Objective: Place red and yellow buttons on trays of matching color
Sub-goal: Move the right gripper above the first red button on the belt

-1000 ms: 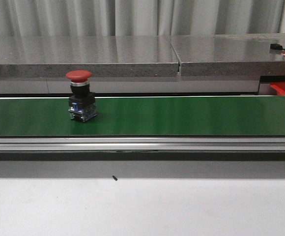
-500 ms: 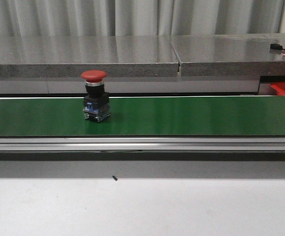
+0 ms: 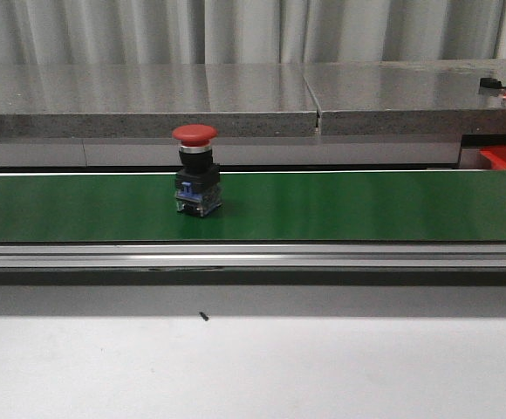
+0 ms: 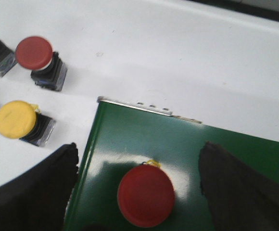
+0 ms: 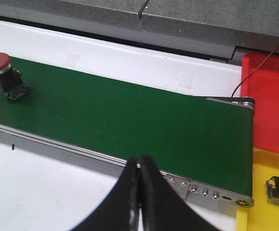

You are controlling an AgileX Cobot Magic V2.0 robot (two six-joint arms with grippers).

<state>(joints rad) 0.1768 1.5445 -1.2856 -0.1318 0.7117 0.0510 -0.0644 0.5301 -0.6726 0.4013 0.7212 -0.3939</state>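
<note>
Front view: red button [image 3: 196, 170] stands upright on the belt [image 3: 366, 205], a little left of centre. Left jaws [image 4: 134, 187] released, right jaws [image 5: 140, 202] clenched empty. A mistimed grab could topple it.

The left gripper [image 4: 139, 192] is open. Its two dark fingers [image 4: 31, 192] are spread far apart, one on each side. It hangs over the end of the green belt [image 4: 216, 159], pointing down at it. The fingers do not touch the belt.

The right gripper [image 5: 139, 197] is closed. Its two black fingers [image 5: 125, 202] are pressed flat together, with nothing between them. It hangs above the near edge of the green belt, close to the other end of it. It is not touching the belt.

No arm shows in the front view.
</note>
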